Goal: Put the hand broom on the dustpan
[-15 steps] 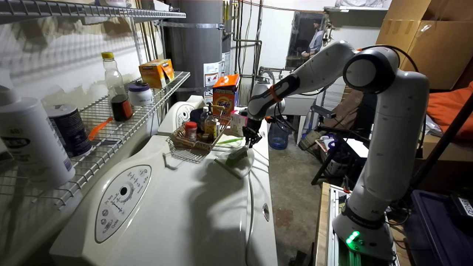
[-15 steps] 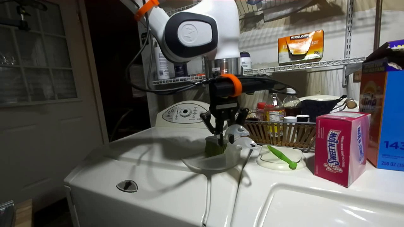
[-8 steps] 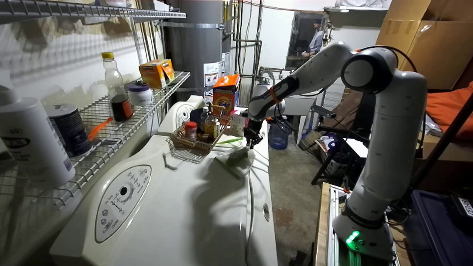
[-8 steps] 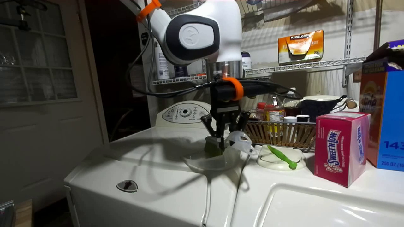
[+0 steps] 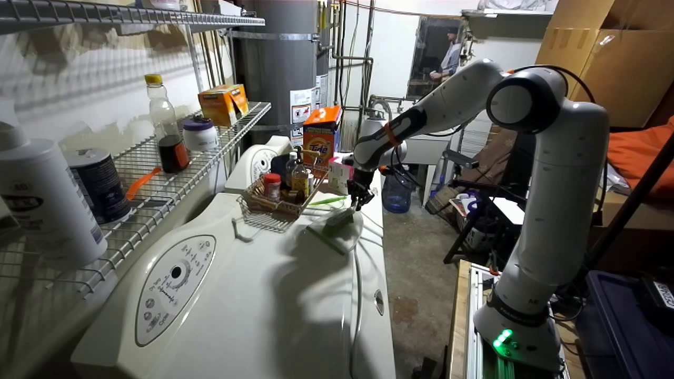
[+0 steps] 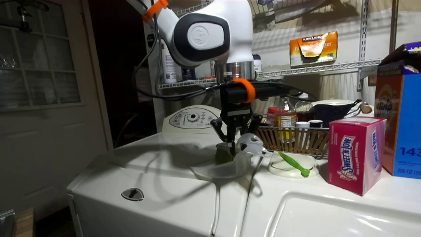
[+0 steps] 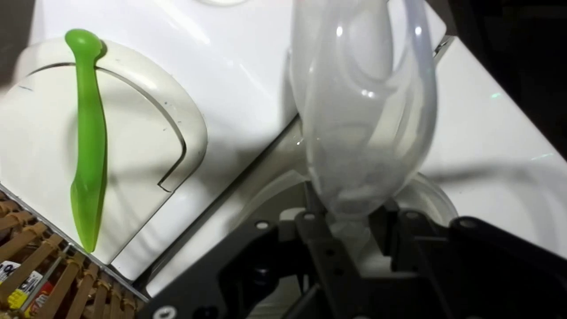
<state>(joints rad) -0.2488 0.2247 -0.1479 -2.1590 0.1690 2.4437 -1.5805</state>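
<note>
The hand broom has green bristles (image 5: 337,223) and a translucent whitish handle (image 6: 251,144). The dustpan is a translucent whitish pan (image 6: 218,172) with a green front lip (image 5: 325,241), lying on the white appliance top. My gripper (image 6: 233,149) is shut on the neck of the broom's handle. In the wrist view, the handle (image 7: 354,168) rises between the fingertips of the gripper (image 7: 349,207) and hides part of the pan. The bristles are over the pan, inside its outline. I cannot tell whether they touch it. The dustpan's rim (image 7: 432,199) shows behind the gripper.
A bright green plastic utensil (image 7: 91,133) lies on a cream lid (image 7: 133,146) beside the dustpan. A basket (image 6: 289,140) of bottles and jars stands behind it. A pink box (image 6: 355,154) and a Tide box (image 5: 320,139) stand farther along. A wire shelf (image 5: 158,173) runs along the wall.
My gripper and the broom dipped slightly, then rose a little. They have shifted slightly toward the basket side in an exterior view. The dustpan has stayed nearly in place.
</note>
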